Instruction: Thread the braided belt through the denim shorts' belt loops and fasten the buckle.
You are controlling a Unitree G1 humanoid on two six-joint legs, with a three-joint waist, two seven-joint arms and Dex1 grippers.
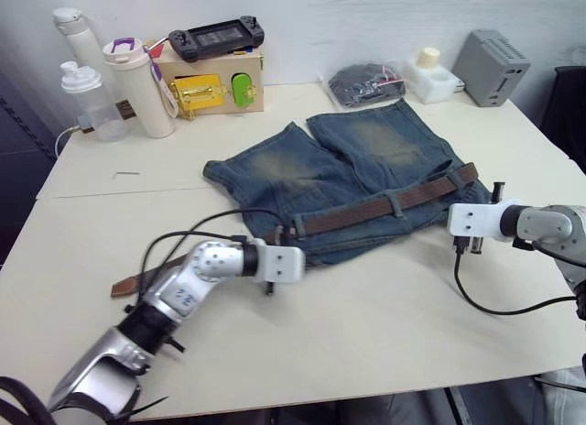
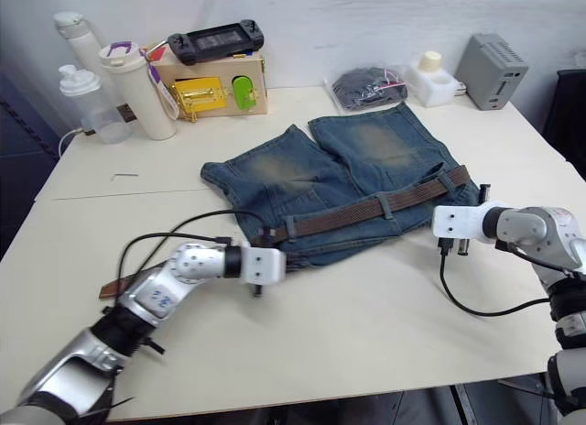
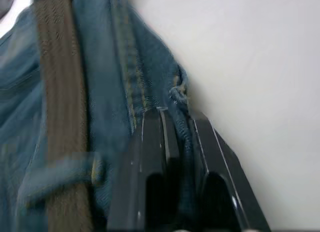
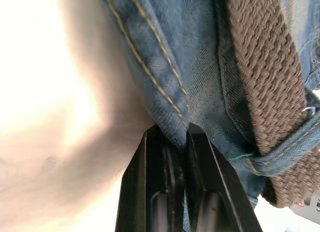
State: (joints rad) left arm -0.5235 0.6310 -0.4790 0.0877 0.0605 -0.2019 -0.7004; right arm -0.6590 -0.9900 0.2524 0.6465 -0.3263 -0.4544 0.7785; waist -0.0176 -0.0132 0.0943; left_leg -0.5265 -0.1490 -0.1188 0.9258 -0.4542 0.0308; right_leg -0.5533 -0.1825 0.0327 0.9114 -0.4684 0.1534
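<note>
While the faded blue denim shorts (image 1: 366, 182) lie flat mid-surface, each black two-fingered claw, left (image 3: 176, 142) and right (image 4: 170, 142), pinches a waistband end, and the dark brown braided belt (image 1: 385, 205) runs lengthwise between them, its loose tail trailing nearer the left arm.

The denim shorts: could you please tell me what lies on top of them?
The braided belt lies across the denim shorts at the waist, passing under a belt loop. Its tail trails onto the table.
</note>
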